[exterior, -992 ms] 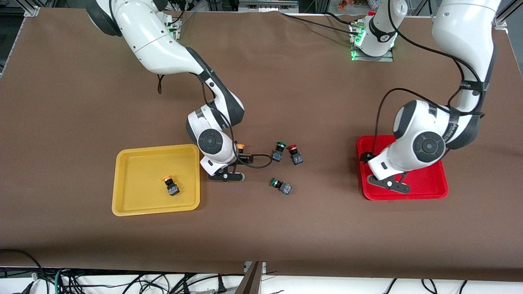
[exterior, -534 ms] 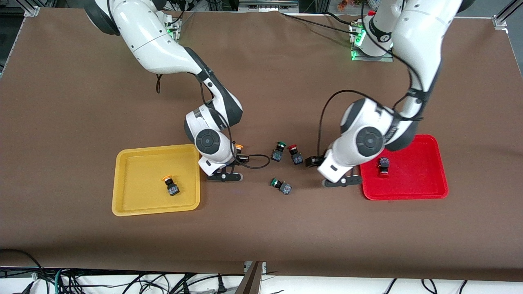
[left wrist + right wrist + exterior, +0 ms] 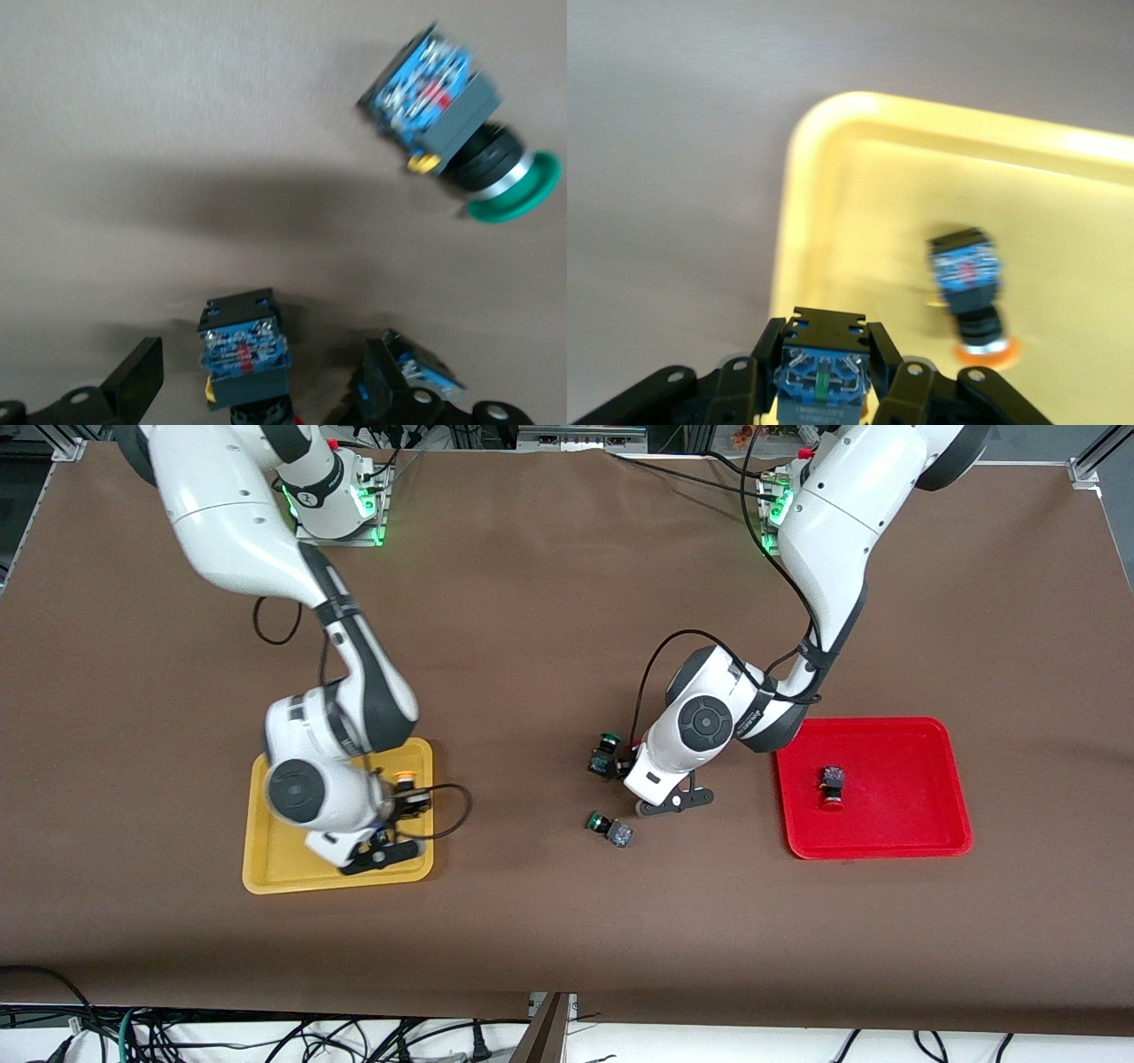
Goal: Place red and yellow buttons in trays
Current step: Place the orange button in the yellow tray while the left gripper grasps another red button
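My right gripper (image 3: 400, 804) is shut on a yellow button (image 3: 405, 780) and holds it over the yellow tray (image 3: 292, 864), at the tray's end toward the left arm. In the right wrist view the held button (image 3: 824, 376) sits between my fingers, and a second yellow button (image 3: 970, 283) lies on its side in the tray (image 3: 859, 177). My left gripper (image 3: 654, 784) is open, low over the table, with a red button (image 3: 244, 359) between its fingers. One red button (image 3: 830, 786) lies in the red tray (image 3: 886, 837).
Two green-capped buttons lie on the table: one (image 3: 605, 753) right beside my left hand, one (image 3: 609, 829) nearer the front camera. A green-capped button also shows in the left wrist view (image 3: 456, 115). A black cable loops from each wrist.
My right arm has carried the yellow button from the table to over the yellow tray. My left arm has left a red button in the red tray and moved to the red button on the table.
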`<state>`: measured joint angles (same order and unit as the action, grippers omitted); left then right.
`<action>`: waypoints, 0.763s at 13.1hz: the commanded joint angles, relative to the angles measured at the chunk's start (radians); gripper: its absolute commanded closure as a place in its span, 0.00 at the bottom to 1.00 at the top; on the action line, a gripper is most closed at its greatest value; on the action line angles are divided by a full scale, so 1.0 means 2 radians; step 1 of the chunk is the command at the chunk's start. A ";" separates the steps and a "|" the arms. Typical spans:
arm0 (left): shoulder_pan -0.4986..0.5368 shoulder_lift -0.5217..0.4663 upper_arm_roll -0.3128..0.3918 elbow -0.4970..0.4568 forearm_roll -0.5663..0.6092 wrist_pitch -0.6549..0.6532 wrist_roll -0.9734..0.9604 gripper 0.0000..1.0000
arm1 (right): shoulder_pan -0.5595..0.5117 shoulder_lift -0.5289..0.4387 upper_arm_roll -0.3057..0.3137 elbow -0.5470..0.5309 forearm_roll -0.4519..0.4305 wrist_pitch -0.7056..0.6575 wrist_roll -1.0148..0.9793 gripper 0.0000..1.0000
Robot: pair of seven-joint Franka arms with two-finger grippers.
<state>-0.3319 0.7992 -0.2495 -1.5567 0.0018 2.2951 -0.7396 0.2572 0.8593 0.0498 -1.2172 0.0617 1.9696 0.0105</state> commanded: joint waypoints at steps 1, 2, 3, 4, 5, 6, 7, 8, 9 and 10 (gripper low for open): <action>-0.008 -0.009 0.005 -0.012 0.012 -0.001 -0.008 0.61 | 0.009 0.002 0.005 -0.008 0.003 -0.001 0.024 0.91; -0.007 -0.009 0.005 -0.012 0.012 -0.002 -0.009 0.80 | 0.008 0.003 0.006 -0.014 0.004 0.005 0.025 0.24; -0.007 -0.009 0.005 -0.012 0.012 -0.003 -0.014 0.90 | 0.005 0.004 0.007 -0.021 0.005 0.015 0.025 0.00; -0.007 -0.011 0.006 -0.012 0.012 -0.005 -0.012 0.97 | 0.003 0.003 0.006 -0.023 0.014 0.017 0.025 0.00; -0.006 -0.015 0.006 -0.012 0.012 -0.009 -0.012 0.97 | 0.004 0.001 0.005 -0.021 0.021 0.015 0.025 0.00; -0.004 -0.023 0.007 -0.007 0.012 -0.035 -0.011 0.99 | 0.004 0.000 0.005 -0.020 0.021 0.014 0.031 0.00; 0.000 -0.040 0.011 -0.001 0.022 -0.076 -0.010 0.97 | 0.006 -0.010 0.005 -0.019 0.019 0.012 0.054 0.00; 0.007 -0.062 0.019 0.009 0.038 -0.127 -0.008 0.94 | 0.011 -0.028 0.004 -0.020 0.011 0.012 0.080 0.00; 0.018 -0.079 0.020 0.017 0.057 -0.181 0.009 0.94 | 0.013 -0.047 0.004 -0.024 0.010 0.002 0.098 0.00; 0.033 -0.093 0.020 0.024 0.073 -0.230 0.046 0.92 | 0.013 -0.067 0.003 -0.024 0.010 -0.024 0.112 0.00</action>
<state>-0.3106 0.7039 -0.2153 -1.5102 0.0960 1.9936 -0.7266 0.2778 0.8232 0.0565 -1.2330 0.0852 1.9861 0.1677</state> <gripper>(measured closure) 0.599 0.000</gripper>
